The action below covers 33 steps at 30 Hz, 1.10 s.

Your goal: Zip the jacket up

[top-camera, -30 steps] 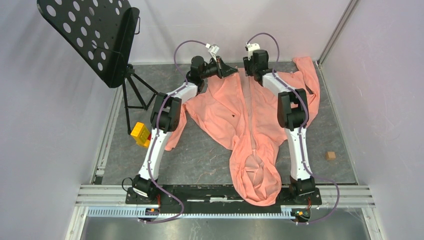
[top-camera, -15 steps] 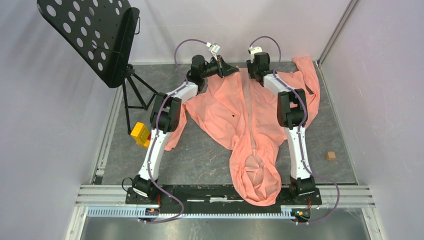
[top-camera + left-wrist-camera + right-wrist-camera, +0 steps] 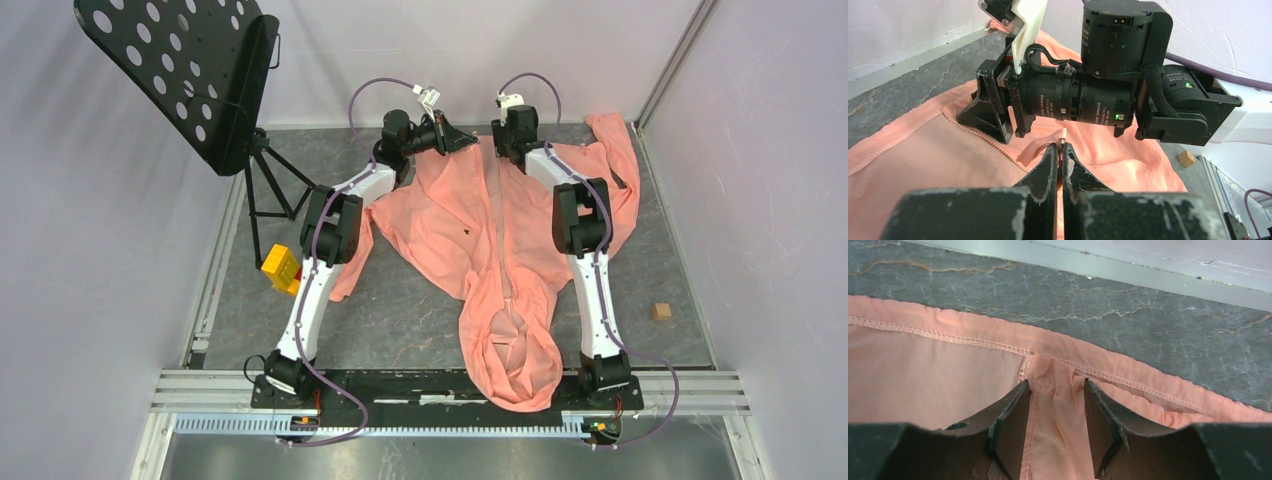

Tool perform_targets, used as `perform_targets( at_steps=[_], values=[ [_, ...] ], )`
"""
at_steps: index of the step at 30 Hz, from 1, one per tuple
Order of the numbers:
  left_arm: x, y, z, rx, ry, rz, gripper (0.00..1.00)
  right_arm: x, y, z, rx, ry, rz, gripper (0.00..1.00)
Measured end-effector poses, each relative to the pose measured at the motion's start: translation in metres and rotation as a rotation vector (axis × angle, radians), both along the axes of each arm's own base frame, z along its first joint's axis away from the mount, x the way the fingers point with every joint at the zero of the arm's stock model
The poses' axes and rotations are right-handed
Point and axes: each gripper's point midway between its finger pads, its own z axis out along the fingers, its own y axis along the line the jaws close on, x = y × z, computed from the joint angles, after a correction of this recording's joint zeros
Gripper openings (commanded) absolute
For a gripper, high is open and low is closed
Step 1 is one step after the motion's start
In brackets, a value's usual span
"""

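Note:
The salmon-pink jacket point(image 3: 470, 215) lies flat on the grey floor, hood point(image 3: 515, 350) toward the arm bases and hem at the far wall. A small dark mark point(image 3: 466, 231) sits left of the paler zipper strip. My left gripper point(image 3: 466, 143) is at the far hem; in the left wrist view it point(image 3: 1062, 146) is shut on the zipper's small metal end and a pink fabric tab, beside the zipper teeth point(image 3: 993, 145). My right gripper point(image 3: 508, 150) is just to its right. In the right wrist view it point(image 3: 1055, 385) is open, its fingers on either side of a fold of hem fabric point(image 3: 1058, 410).
A black perforated music stand point(image 3: 190, 70) on a tripod stands far left. A yellow object point(image 3: 281, 268) lies by the left arm. A small wooden block point(image 3: 660, 311) lies at the right and also shows in the left wrist view point(image 3: 1186, 158). Walls close in on three sides.
My right wrist has lowered slightly toward the hem. My left gripper has stayed still, and the jacket has not visibly moved.

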Motion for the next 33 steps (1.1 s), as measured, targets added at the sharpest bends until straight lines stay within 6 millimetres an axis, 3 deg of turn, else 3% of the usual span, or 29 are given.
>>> perform_targets(
  at_steps=[8, 16, 27, 33],
  values=[
    [0.000, 0.000, 0.000, 0.000, 0.000, -0.001, 0.02, 0.003, 0.007, -0.001, 0.048, -0.001, 0.007, 0.40],
    [-0.002, -0.003, 0.000, 0.000, 0.000, -0.005, 0.02, 0.006, 0.009, -0.002, 0.103, -0.003, 0.001, 0.11],
    [-0.003, -0.004, -0.001, 0.002, 0.004, -0.008, 0.02, 0.007, 0.003, 0.007, 0.247, -0.043, 0.024, 0.02],
    [-0.005, -0.006, -0.001, 0.004, 0.006, -0.015, 0.02, -0.018, -0.004, 0.042, 0.319, -0.101, 0.084, 0.01]
  ],
)
